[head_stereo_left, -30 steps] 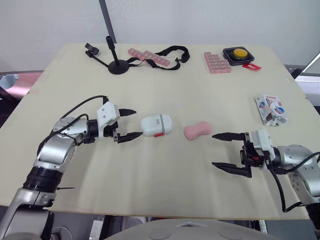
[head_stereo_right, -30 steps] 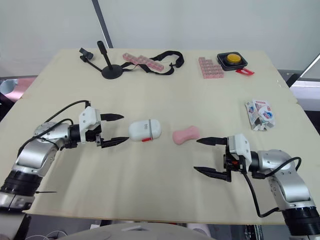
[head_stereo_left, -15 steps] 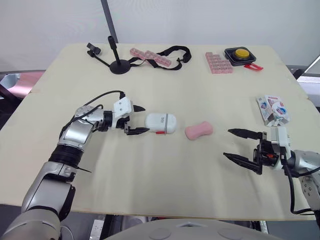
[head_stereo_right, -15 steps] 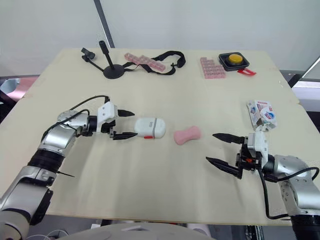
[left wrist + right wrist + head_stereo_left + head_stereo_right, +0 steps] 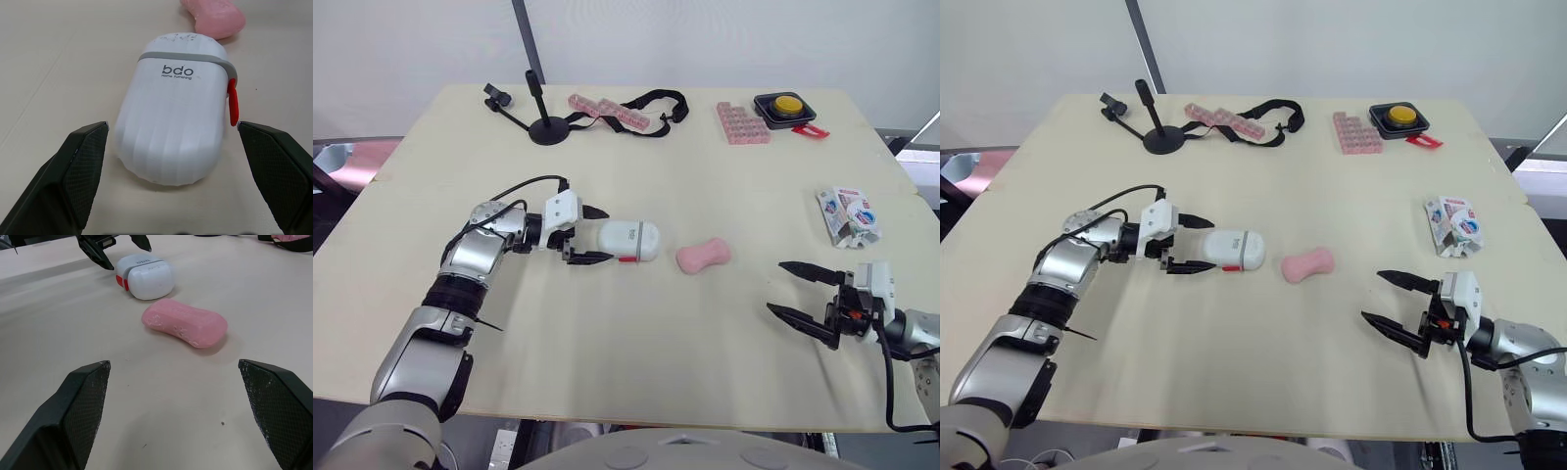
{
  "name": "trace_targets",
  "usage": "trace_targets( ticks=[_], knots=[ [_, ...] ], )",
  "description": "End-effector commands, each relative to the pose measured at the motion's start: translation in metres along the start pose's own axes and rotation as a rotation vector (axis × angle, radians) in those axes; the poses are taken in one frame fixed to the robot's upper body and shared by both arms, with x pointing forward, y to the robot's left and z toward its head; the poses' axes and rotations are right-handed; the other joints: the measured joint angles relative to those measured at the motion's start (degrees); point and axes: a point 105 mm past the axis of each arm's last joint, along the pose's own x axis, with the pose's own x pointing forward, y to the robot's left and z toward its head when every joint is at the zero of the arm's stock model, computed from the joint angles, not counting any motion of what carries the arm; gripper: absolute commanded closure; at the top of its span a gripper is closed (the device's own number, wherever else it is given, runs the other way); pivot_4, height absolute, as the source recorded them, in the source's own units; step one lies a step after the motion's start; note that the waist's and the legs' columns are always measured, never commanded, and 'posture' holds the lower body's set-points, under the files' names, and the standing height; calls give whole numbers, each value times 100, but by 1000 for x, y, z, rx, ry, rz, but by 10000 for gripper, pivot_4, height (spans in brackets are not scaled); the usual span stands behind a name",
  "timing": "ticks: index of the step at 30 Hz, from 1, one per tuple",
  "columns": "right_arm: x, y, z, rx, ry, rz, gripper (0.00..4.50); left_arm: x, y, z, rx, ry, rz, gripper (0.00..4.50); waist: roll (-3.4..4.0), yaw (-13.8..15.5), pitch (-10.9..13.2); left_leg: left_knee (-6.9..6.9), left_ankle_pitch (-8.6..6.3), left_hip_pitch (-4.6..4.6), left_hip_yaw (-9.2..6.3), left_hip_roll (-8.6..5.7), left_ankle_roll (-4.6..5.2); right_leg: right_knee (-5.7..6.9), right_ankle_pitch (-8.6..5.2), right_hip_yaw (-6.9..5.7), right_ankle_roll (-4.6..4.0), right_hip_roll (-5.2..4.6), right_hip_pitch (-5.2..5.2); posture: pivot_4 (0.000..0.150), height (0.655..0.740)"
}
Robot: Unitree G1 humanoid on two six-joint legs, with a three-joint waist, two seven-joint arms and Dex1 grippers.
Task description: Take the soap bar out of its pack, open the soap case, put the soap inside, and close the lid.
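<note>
The white soap case (image 5: 628,242) lies shut at mid-table, with a grey band and a red latch (image 5: 234,105) on its near side. My left gripper (image 5: 609,235) is open and straddles the case's left end, its fingers (image 5: 80,171) a little clear of both sides. Just right of the case lies the bare pink soap bar (image 5: 703,257). Well to the soap's right, well back from the front edge, my right gripper (image 5: 775,287) hangs open and holds nothing. The torn soap pack (image 5: 845,215) lies at the table's right edge.
Along the back stand a black stand (image 5: 540,117), pink pill boxes (image 5: 607,111) with a black strap (image 5: 651,103), a pink block (image 5: 739,122) and a yellow button box (image 5: 783,105). The table's front edge (image 5: 705,426) runs well below my right gripper.
My left gripper has moved right until its open fingers straddle the case's end. My right gripper has drawn back to the right, away from the soap.
</note>
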Motion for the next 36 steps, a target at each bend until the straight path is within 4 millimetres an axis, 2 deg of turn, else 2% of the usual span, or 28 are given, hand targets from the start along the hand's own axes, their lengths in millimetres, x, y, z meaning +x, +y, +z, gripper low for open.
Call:
trace_targets(
  ticks=[1,12,21,34,35,36],
  knots=[
    [-3,-4,5,-39,-2,-7,332,4,1,5,45,-2,-20,0,0,5,0,0,0,0,-1,0,0,0,0,-2,0,0,0,1500,7395],
    [-5,-2,3,-37,15,-3,332,17,-1,6,34,-11,-54,0,0,45,0,0,-1,-6,-2,-2,3,-1,0,-16,0,-3,0,1500,7395],
    [-6,0,2,-39,24,-2,332,20,1,0,38,6,-28,0,-1,56,1,0,-2,-11,-5,-3,4,-7,0,-24,0,-5,0,1500,7395],
    [-5,-1,3,-43,33,6,332,25,-2,5,37,-23,-49,0,-2,55,1,-1,-2,-14,-9,-3,4,-11,0,-29,0,-7,0,1500,7395],
    [-5,-1,4,-43,32,6,0,25,-2,5,37,-23,-51,4149,-2,55,1,-1,-2,-15,-9,-3,5,-12,0,-30,0,-7,0,1500,7395],
    [-5,-1,4,-43,32,7,0,25,-2,5,39,-22,-51,5603,-2,55,1,-1,-2,-15,-10,-3,5,-12,0,-30,0,-8,0,1500,7395]
  ],
)
